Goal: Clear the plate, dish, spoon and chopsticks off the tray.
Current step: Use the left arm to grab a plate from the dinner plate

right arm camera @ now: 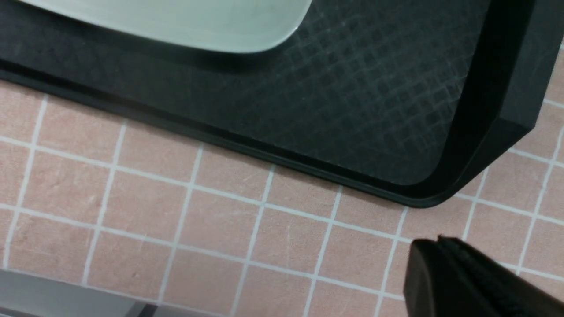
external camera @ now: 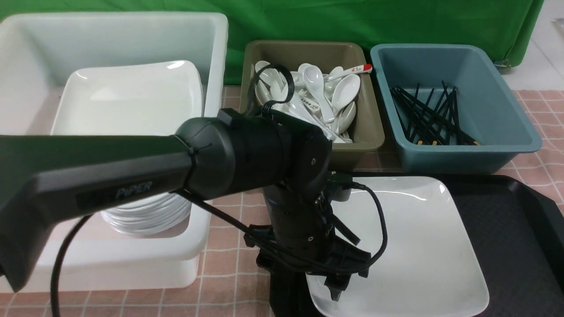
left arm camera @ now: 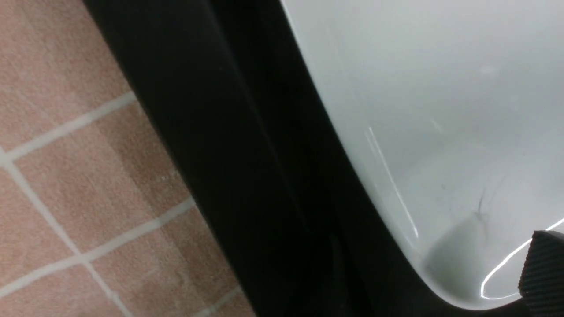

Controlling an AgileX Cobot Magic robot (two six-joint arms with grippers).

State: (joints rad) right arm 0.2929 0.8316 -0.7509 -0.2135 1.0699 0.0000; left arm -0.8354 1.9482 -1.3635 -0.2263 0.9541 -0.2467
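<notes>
The large white square plate (external camera: 418, 246) lies on the left part of the black tray (external camera: 511, 229). My left gripper (external camera: 337, 286) points down at the plate's near left edge and stands open. One ribbed fingertip (left arm camera: 544, 273) hovers over the plate (left arm camera: 440, 110) just inside its corner, beside the tray rim (left arm camera: 246, 176). My right gripper (right arm camera: 440, 246) is shut and empty. It hangs over the tablecloth beside a tray corner (right arm camera: 423, 193), with the plate's edge (right arm camera: 198, 22) in sight. Nothing else shows on the tray; the dish, spoon and chopsticks are out of view there.
A big white bin (external camera: 207, 237) at left holds a tilted square plate (external camera: 132, 97) and a stack of white crockery (external camera: 145, 218). The olive bin (external camera: 370, 136) holds several white spoons. The blue bin (external camera: 493, 149) holds several black chopsticks. Pink tiled cloth (external camera: 224, 242) covers the table.
</notes>
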